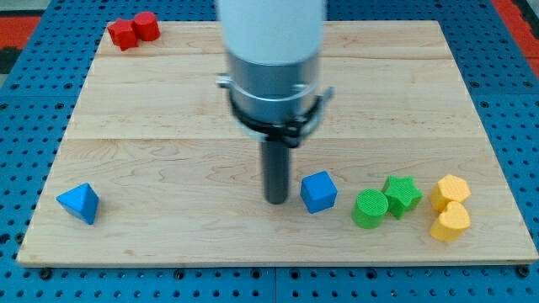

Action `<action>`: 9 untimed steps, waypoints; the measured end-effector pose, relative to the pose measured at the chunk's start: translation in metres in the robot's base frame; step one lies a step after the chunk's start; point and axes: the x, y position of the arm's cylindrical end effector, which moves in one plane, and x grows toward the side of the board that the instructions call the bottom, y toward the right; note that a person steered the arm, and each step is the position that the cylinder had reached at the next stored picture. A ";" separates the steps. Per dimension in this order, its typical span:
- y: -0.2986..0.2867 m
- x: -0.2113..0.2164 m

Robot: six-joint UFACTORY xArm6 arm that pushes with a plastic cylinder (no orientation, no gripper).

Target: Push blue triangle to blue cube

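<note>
The blue triangle (79,203) lies near the board's bottom left corner. The blue cube (318,191) sits right of the middle, near the view's bottom. My tip (276,200) rests on the board just left of the blue cube, with a small gap between them. The tip is far to the right of the blue triangle.
A green cylinder (370,208) and a green star (402,194) sit right of the blue cube. Two yellow blocks (450,191) (450,222) lie at the bottom right. Two red blocks (124,34) (146,25) sit at the top left corner. The wooden board (168,126) lies on a blue pegboard.
</note>
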 end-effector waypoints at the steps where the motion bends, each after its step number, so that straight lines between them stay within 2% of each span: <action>1: 0.031 0.000; 2: 0.042 -0.002; 3: -0.022 -0.002; 5: -0.283 -0.047; 6: -0.288 0.007; 7: -0.243 0.020; 8: -0.172 0.023; 9: -0.142 0.040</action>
